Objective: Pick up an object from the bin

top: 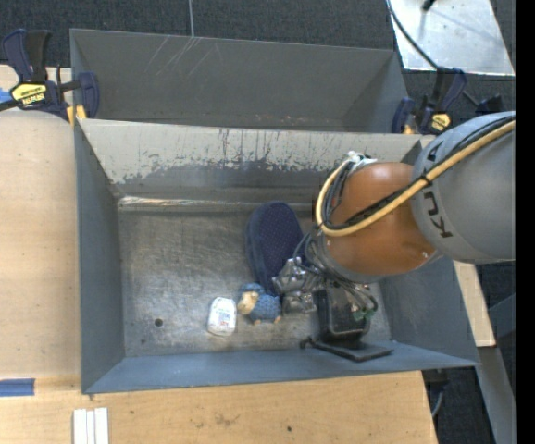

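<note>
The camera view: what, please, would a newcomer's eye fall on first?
The arm's orange wrist cover looms from the right over the grey bin. Below it the hand sits beside a dark blue cloth-like thing, and a small white thing lies near the front wall.

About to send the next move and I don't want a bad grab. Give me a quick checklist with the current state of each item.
1. End effector down inside the bin, near the front wall: ok.
2. Something within reach: small blue-and-tan piece just to its left in the view: ok.
3. That piece separate from the white packet: cannot tell, they lie very close.
4. Room around the end effector: not ok, the dark blue cloth crowds its far side.
5. Something already held: cannot tell.
6. Black block beneath the wrist clear of the path: cannot tell, partly hidden.
</note>
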Available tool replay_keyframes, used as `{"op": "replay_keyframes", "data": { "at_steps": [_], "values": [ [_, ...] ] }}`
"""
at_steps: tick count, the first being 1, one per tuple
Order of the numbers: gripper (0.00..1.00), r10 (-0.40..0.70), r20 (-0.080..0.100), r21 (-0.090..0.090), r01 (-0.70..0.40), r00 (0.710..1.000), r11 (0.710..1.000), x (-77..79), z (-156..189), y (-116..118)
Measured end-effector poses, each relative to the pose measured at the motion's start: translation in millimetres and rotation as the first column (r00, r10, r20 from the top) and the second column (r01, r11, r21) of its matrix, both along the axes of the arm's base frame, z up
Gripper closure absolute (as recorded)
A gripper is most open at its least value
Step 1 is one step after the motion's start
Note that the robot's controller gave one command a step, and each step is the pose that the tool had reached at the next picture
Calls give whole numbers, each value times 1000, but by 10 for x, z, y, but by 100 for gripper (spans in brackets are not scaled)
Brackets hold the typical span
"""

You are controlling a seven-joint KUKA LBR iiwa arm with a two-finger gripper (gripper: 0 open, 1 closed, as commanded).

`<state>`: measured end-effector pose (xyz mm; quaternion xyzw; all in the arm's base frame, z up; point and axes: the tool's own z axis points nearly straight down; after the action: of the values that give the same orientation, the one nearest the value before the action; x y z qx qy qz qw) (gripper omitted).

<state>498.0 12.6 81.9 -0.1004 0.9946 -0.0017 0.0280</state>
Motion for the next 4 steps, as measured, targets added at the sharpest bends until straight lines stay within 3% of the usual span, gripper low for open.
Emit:
{"op": "replay_keyframes", "data": {
  "at_steps": [1,2,3,4],
  "values": [
    [0,1,-49,-6,-1,999,1000,-125,-62,-20],
    [0,-101,-44,-3,101,994,995,231,-54,421],
    [100,-101,1,8,101,995,995,339,12,434],
    [100,-84,-45,-1,84,995,996,280,1129,427]
  ]
}}
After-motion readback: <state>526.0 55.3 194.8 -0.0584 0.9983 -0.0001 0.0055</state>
